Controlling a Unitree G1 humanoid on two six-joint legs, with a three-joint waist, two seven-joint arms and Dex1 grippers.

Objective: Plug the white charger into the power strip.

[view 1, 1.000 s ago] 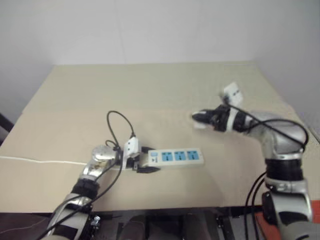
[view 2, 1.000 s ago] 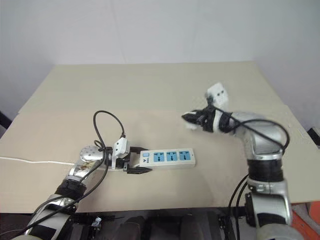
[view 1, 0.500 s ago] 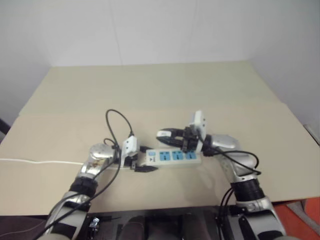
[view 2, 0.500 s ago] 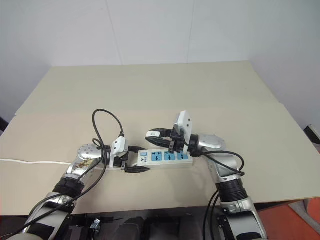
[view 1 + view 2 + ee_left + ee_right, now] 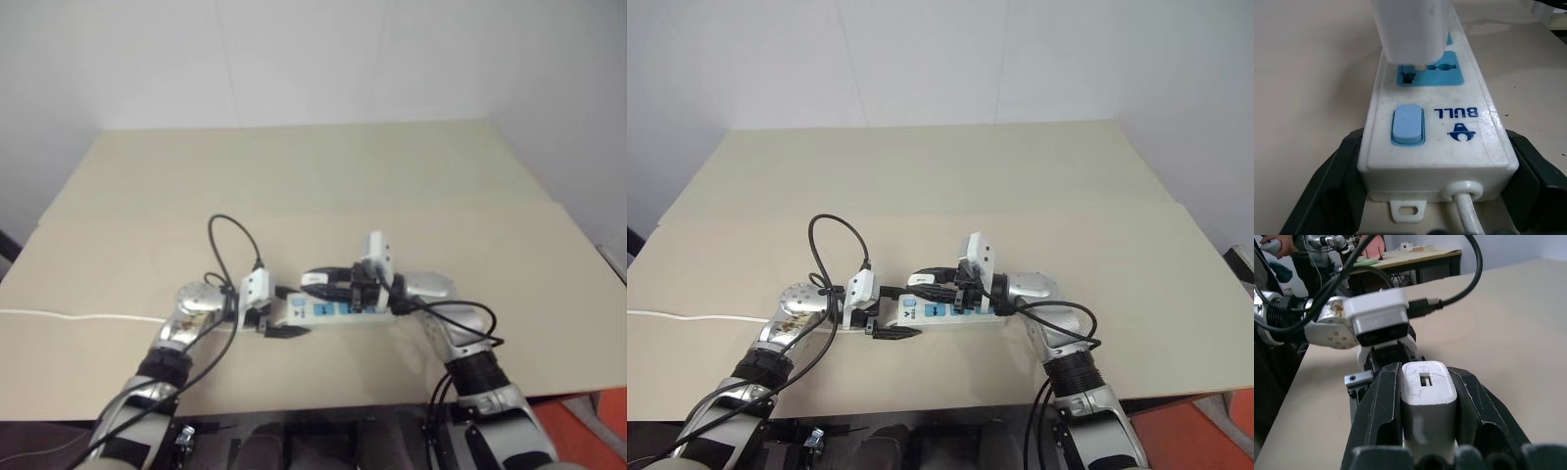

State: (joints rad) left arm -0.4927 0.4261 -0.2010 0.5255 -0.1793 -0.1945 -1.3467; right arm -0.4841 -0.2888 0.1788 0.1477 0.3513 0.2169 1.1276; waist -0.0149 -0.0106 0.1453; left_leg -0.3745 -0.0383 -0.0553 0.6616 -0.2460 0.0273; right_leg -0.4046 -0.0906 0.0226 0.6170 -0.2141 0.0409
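Where it hung clear, right gripper lowered white charger onto power strip.

A beige counter stands against a white wall; another table with small objects sits beyond it.

You are looking at the power strip, a long white bar with blue socket panels and a blue switch, lying flat on the table. The white charger, a small white block, is held directly over the socket panel nearest the switch.
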